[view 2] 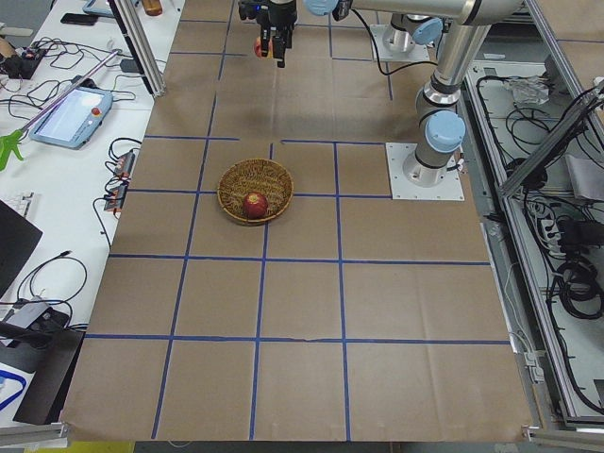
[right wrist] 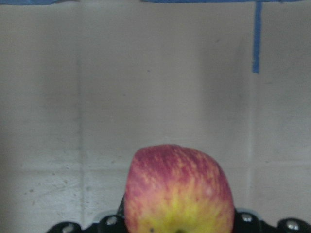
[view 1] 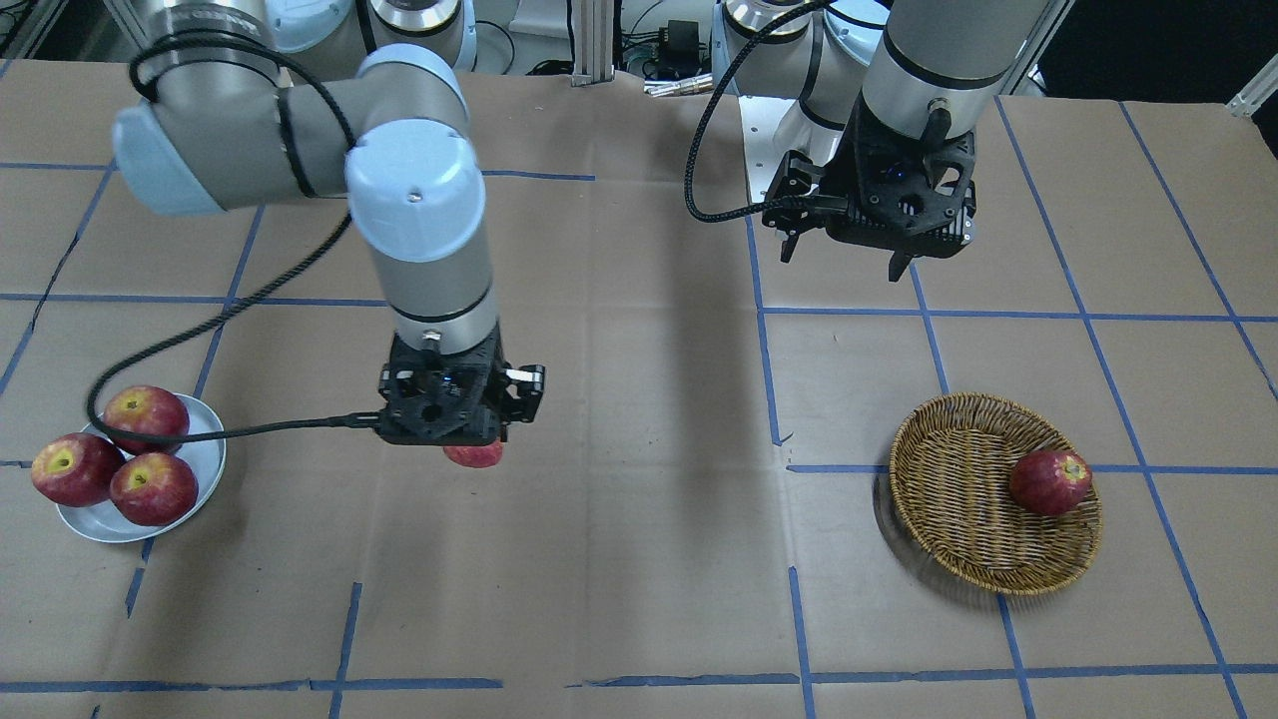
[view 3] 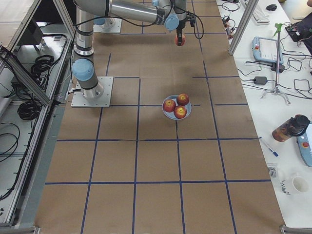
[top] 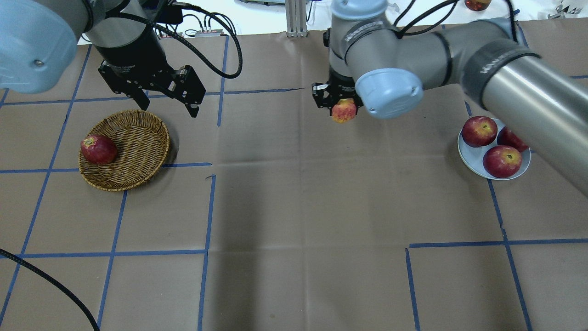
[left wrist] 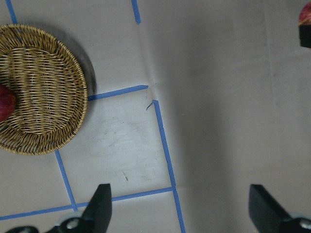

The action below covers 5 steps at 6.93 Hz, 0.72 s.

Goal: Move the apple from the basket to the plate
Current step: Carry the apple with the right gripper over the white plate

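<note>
My right gripper [top: 343,105] is shut on the apple [top: 345,113], a red one with yellow-orange streaks, and holds it above the table's middle, well left of the plate in the overhead view. The apple also shows in the front view [view 1: 475,456] and fills the bottom of the right wrist view [right wrist: 179,194]. The pale plate [top: 469,156] at the right holds three dark red apples [top: 501,161]. The wicker basket [top: 135,156] at the left holds one dark red apple [top: 98,149]. My left gripper [top: 167,108] is open and empty, high above the basket's far rim.
Brown paper with blue tape lines covers the table. The right arm's elbow [top: 388,92] and forearm reach across over the plate's side. A black cable [view 1: 200,399] hangs from the right wrist, well away from the plate. A brown jar stands beyond the table's far edge.
</note>
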### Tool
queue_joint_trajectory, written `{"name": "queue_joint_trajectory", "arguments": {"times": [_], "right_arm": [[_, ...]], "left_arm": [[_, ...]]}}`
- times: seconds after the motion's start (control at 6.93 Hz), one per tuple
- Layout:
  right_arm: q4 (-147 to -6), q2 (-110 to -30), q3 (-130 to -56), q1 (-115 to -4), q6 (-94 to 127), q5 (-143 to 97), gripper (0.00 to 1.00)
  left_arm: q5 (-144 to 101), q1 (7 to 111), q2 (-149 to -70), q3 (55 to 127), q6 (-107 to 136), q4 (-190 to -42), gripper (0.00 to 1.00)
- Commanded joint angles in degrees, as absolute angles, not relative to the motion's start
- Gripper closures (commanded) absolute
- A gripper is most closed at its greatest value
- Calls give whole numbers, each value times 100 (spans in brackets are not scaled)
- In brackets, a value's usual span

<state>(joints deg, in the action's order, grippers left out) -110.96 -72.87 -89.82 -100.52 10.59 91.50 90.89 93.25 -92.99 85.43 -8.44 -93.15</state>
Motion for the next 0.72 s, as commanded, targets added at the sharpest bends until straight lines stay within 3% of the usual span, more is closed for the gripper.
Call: {"name": "queue_joint_trajectory", "arguments": {"times": [0.0,0.58], "right_arm": [[-10705,-7803,-9270,-8734,-546,9150,47],[-11289,-7788,-9973,-6596,-3422,9062,47]], "left_arm": [[9079,9325,-9308,8543,-826,-9299,1],[9070,9334,-9290,8631,-809,-9290,1]]}}
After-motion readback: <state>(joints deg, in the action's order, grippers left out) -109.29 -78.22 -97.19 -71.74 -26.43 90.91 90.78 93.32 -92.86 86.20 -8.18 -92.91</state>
